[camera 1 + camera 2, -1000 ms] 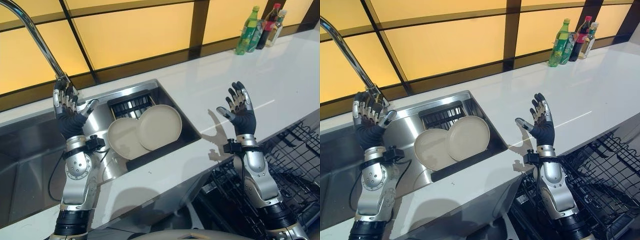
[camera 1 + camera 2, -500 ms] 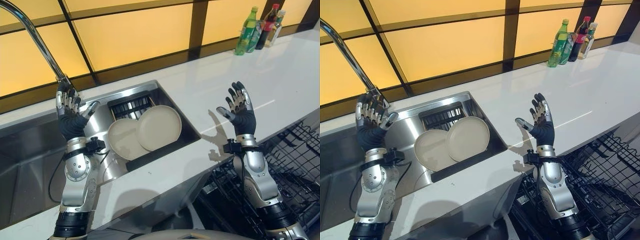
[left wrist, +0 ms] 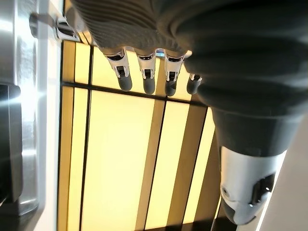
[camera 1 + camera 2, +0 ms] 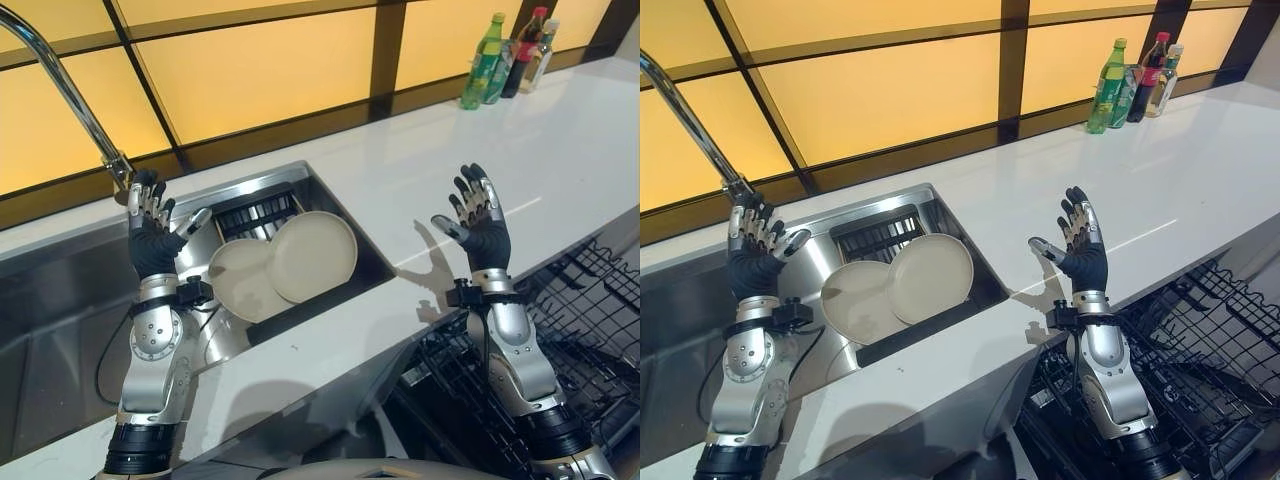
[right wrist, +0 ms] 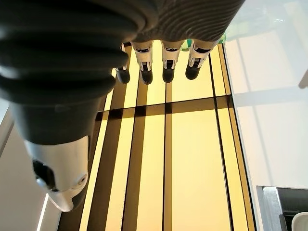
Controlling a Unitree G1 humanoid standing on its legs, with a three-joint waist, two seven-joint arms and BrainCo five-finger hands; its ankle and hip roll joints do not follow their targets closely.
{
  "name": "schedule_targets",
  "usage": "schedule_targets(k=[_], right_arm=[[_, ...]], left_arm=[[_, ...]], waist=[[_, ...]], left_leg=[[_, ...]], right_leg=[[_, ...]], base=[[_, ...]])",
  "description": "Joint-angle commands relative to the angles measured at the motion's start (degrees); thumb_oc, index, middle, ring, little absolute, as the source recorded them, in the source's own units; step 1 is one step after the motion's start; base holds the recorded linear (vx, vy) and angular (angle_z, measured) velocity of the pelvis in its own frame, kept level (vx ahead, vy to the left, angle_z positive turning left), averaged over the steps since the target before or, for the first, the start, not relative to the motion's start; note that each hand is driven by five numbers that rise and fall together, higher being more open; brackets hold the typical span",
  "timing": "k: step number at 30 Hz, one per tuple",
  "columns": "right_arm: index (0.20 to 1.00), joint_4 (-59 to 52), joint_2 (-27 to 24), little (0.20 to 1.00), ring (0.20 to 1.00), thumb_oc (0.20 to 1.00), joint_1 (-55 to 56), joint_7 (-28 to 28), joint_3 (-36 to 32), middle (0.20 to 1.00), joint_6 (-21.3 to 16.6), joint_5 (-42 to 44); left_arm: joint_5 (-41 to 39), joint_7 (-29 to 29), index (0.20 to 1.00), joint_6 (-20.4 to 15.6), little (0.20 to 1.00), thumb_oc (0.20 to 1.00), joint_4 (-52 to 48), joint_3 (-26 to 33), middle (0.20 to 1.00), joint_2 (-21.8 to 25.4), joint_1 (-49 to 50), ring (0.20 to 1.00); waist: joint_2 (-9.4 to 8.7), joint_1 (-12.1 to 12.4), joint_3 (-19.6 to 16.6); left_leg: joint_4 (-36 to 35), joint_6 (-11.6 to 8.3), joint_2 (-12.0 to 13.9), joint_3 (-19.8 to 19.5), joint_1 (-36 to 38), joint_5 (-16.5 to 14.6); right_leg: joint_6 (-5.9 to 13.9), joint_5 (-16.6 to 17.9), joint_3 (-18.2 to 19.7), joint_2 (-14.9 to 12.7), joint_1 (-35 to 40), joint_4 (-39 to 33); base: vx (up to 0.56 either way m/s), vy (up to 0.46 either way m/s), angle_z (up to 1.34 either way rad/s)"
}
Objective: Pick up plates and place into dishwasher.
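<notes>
Plates [image 4: 285, 265] lie overlapping in the sink [image 4: 340, 205], between my raised hands; left hand [image 4: 155, 235] and right hand [image 4: 478, 222] both empty, fingers spread apart.

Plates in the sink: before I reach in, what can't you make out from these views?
- Left plate: its right edge lies under the right plate; whether more plates sit beneath cannot be told.
- Sink rack: mostly behind the plates.
- Dishwasher rack: cut off by the eye views' edge, partly behind the right hand and arm.
</notes>
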Motion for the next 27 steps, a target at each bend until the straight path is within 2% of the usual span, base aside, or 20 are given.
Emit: schedule_targets(k=[1,4,8,12,17,27], right_arm=[[1.000,-2.09,-1.18,1.000,1.000,1.000,-1.82,-0.57,-0.41,1.000,-1.50,0.28],[1.000,-0.51,-0.57,1.000,1.000,1.000,-2.52,-0.92,0.84,1.000,-1.65,-0.57],[1.000,-1.98,-1.04,1.000,1.000,1.000,-0.22,1.78,-0.15,1.000,0.20,-0.42],[1.000,-2.13,-1.08,1.000,1.000,1.000,0.25,1.64,0.34,1.000,1.37,0.30],[1.000,-2.49,-2.11,1.000,1.000,1.000,1.45,1.68,1.12,1.000,2.68,1.10],[1.000,-1.71,-2.72,1.000,1.000,1.000,2.87,2.65,0.58,1.000,3.12,0.66]], left_arm=[[2.78,-2.39,1.000,-1.83,1.000,1.000,2.12,0.99,1.000,5.73,-2.89,1.000],[2.53,-2.73,1.000,-1.55,1.000,1.000,3.10,1.03,1.000,6.73,-3.66,1.000],[2.82,-3.58,1.000,0.71,1.000,1.000,3.35,1.35,1.000,7.43,-3.77,1.000],[6.58,-2.76,1.000,1.41,1.000,1.000,6.61,0.30,1.000,9.07,-5.80,1.000],[10.85,-3.33,1.000,1.92,1.000,1.000,8.38,-0.81,1.000,12.19,-6.45,1.000],[12.75,-3.06,1.000,3.25,1.000,1.000,12.38,-1.92,1.000,13.12,-6.37,1.000]], waist=[[-3.54,-0.57,-0.62],[-2.75,-0.77,-0.21],[-2.00,-2.55,-1.17],[-1.61,-3.77,-1.45],[-1.37,-4.65,-0.97],[-1.37,-5.42,0.20]], left_leg=[[10.52,-1.77,-0.21,-2.92,-10.91,1.59],[6.82,-0.76,-0.97,-4.10,-9.55,1.64],[3.02,-0.92,-0.53,-2.30,-6.98,2.24],[2.56,-0.65,-0.94,-0.76,-5.87,1.64],[1.71,0.70,-2.30,0.36,-4.97,0.91],[0.66,2.23,-3.64,1.17,-3.86,-0.05]], right_leg=[[0.59,-5.61,0.37,-1.61,1.63,3.89],[0.81,-5.84,1.69,-1.78,1.32,4.25],[1.90,-6.23,2.02,-2.76,1.46,4.14],[2.69,-6.67,2.28,-3.68,0.97,5.61],[3.69,-6.09,3.18,-4.89,0.35,5.77],[5.56,-5.02,4.51,-6.52,0.01,4.87]], base=[[0.01,0.026,-0.14],[0.07,0.107,-0.16],[0.15,0.179,-0.03],[0.17,0.154,-0.17],[0.13,0.136,-0.13],[0.10,0.083,-0.04]])
